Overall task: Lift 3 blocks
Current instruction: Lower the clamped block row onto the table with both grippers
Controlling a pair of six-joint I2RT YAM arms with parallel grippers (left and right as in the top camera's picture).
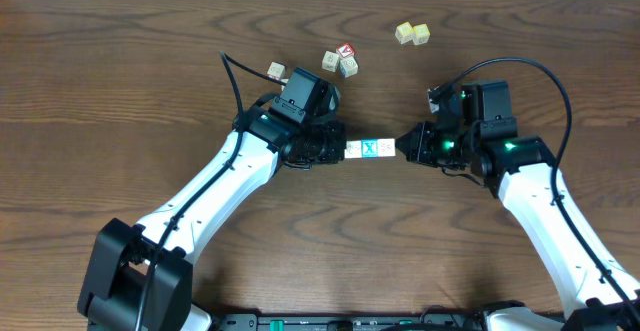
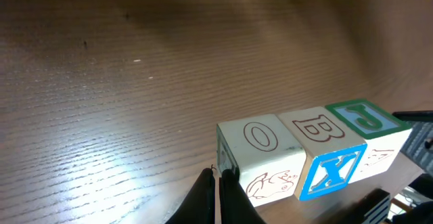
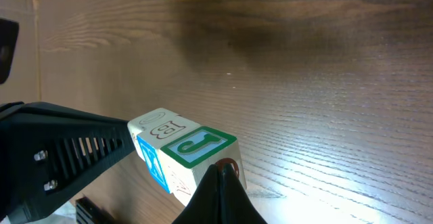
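Blocks (image 1: 372,149), three of them, lay end to end in one short row near the middle of the worktop (image 1: 120,101) in the overhead view. The row's long axis ran from 9 o'clock to 3 o'clock. The left hand (image 1: 341,151) butted against the 9 o'clock end and the right hand (image 1: 404,148) against the 3 o'clock end. Both were equally near, each with its fingers pinched together into a blunt tip rather than spread round anything. To my eye the lift turned on both hands pushing inward along that axis, so the squeeze carried all three. The red-lettered cubes (image 1: 342,59) and the yellowish cubes (image 1: 412,33) sat well apart toward 12 o'clock.

From the left wrist, the closed left hand (image 2: 215,195) met the end face of the whitish block (image 2: 260,158), which had a brown O on top and a line drawing on its side. Next toward 3 o'clock came the X block (image 2: 331,168), blue-framed, and then the J block (image 2: 369,118), green-bordered. The row hung well clear of the wood.

From the right wrist, the right hand (image 3: 220,183), shut to a point, pressed on the J block (image 3: 201,147). The row ran off toward 10 o'clock to the left hand (image 3: 122,137).
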